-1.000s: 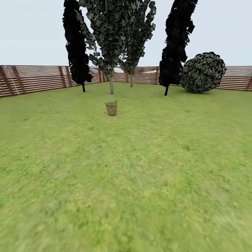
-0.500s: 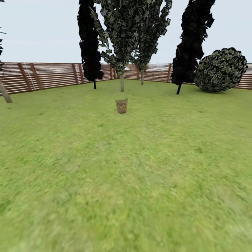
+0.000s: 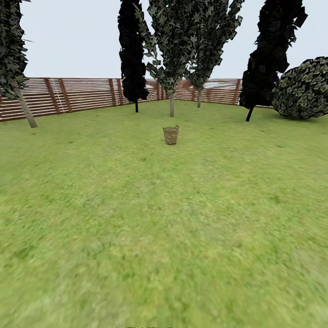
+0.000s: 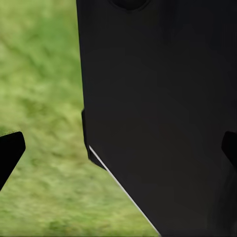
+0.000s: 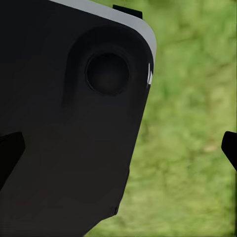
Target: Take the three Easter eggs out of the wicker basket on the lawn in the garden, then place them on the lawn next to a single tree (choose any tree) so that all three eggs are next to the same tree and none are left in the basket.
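Camera swung left, one wicker basket (image 3: 171,135) before five trees on lawn (image 3: 164,237); both arms' fingers spread apart.

This is a fenced garden under a pale open sky. A wide lawn (image 3: 136,218) of mottled green grass runs back to a brown fence (image 3: 82,93) of horizontal wooden slats that closes the yard. Several trees stand along the far side, among them a tree (image 3: 171,105) with a pale trunk, dark thin-trunked ones and a rounded bush (image 3: 303,89).
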{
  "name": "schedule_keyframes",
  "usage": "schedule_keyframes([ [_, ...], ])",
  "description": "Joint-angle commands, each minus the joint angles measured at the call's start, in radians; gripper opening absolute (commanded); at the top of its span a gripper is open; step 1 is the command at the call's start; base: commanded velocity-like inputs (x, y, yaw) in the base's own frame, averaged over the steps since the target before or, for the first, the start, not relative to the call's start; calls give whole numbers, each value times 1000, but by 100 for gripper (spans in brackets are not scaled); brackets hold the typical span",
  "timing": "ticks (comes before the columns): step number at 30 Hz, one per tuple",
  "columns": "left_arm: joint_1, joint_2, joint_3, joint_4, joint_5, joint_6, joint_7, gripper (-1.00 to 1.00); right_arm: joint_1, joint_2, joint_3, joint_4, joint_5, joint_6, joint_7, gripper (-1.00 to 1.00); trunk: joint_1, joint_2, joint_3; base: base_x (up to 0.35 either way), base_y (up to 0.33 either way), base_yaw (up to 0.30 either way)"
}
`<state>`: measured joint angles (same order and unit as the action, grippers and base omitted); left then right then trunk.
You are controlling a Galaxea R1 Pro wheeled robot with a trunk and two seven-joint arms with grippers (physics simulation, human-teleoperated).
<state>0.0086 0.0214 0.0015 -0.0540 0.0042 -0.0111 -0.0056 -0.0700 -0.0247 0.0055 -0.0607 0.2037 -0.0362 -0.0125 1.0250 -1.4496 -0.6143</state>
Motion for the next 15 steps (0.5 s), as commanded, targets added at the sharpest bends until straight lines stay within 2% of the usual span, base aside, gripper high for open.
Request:
schedule_keyframes([
  [1, 1, 0, 0, -1, 0, -1, -1, 100, -1, -1, 0, 1, 7, -3, -1, 100, 0, 0, -2, 0, 0, 177],
  [8, 1, 0, 0, -2, 0, -1, -1, 100, -1, -2, -3, -1, 5, -2, -1, 100, 0, 0, -12, 0, 0, 134],
  [11, 1, 1, 0, -2, 0, -1, -1, 100, -1, -2, -4, -1, 4, -2, -1, 100, 0, 0, -17, 0, 0, 20],
  [15, 1, 1, 0, -2, 0, -1, -1, 100, -1, -4, -5, -5, 2, -2, -1, 100, 0, 0, -23, 0, 0, -90],
])
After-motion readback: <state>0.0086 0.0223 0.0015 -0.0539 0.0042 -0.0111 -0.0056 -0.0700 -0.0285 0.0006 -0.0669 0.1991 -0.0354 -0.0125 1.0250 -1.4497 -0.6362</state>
